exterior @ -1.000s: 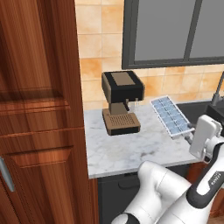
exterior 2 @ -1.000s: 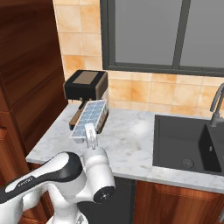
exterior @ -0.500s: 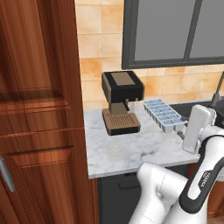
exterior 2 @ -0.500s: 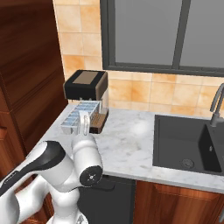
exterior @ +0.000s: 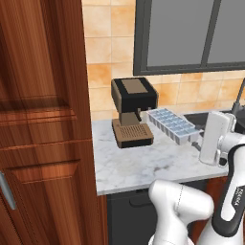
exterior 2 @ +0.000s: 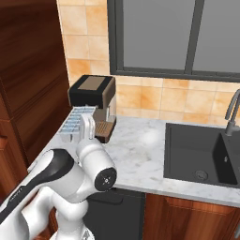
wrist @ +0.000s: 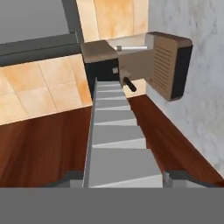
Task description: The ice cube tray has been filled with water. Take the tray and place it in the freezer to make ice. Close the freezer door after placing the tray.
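The ice cube tray (exterior: 171, 125) hangs in the air above the marble counter (exterior: 143, 167), just right of the coffee machine. Its cells show the pale blue water (exterior: 165, 119). My gripper (exterior: 194, 139) is shut on the tray's near short end, with the white hand upright behind it. From the right base view the tray (exterior 2: 75, 123) pokes out left of the hand. In the hand view the tray (wrist: 116, 140) runs straight away from me between my fingertips (wrist: 175, 176). The freezer and the freezer door are out of view.
A brown and black coffee machine (exterior: 133, 112) (exterior 2: 91, 105) stands on the counter close to the tray's far end. A tall wooden cabinet (exterior: 43, 119) rises at the left. A dark sink (exterior 2: 201, 154) with a faucet (exterior 2: 232, 112) lies to the right.
The hand has swung left with the tray and turned it, so the tray now lies closer to the coffee machine and nearer level. The grip has stayed the same.
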Robot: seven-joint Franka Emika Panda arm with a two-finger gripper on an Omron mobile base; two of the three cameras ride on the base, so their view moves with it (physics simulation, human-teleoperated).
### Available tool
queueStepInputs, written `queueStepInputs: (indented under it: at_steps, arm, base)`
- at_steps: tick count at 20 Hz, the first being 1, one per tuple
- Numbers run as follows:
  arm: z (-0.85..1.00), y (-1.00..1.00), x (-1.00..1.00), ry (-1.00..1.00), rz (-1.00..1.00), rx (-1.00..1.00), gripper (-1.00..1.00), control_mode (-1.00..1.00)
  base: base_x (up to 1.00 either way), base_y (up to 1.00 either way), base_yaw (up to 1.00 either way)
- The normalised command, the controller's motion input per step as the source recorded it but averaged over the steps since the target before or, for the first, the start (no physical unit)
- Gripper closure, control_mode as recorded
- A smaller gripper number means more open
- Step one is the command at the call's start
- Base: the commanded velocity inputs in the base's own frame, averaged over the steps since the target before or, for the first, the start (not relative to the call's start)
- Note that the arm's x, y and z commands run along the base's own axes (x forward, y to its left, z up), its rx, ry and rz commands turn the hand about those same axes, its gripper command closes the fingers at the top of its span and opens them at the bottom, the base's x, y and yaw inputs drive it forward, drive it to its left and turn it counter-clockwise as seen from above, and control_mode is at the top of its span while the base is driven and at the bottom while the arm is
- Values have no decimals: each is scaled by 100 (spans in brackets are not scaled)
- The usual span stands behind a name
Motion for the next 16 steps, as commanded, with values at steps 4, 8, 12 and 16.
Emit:
queueStepInputs:
  at_steps: [4, 8, 12, 16]
  arm:
    - [0, 34, -2, -14, 0, -10, 100, -100]
    - [0, 19, -3, -28, 0, -11, 100, -100]
    - [0, 28, 0, -32, -2, -13, 100, -100]
    - [0, 10, 0, -9, 0, -4, 100, -100]
  base:
    - [0, 0, 0]
    - [0, 0, 0]
    - [0, 0, 0]
    - [0, 0, 0]
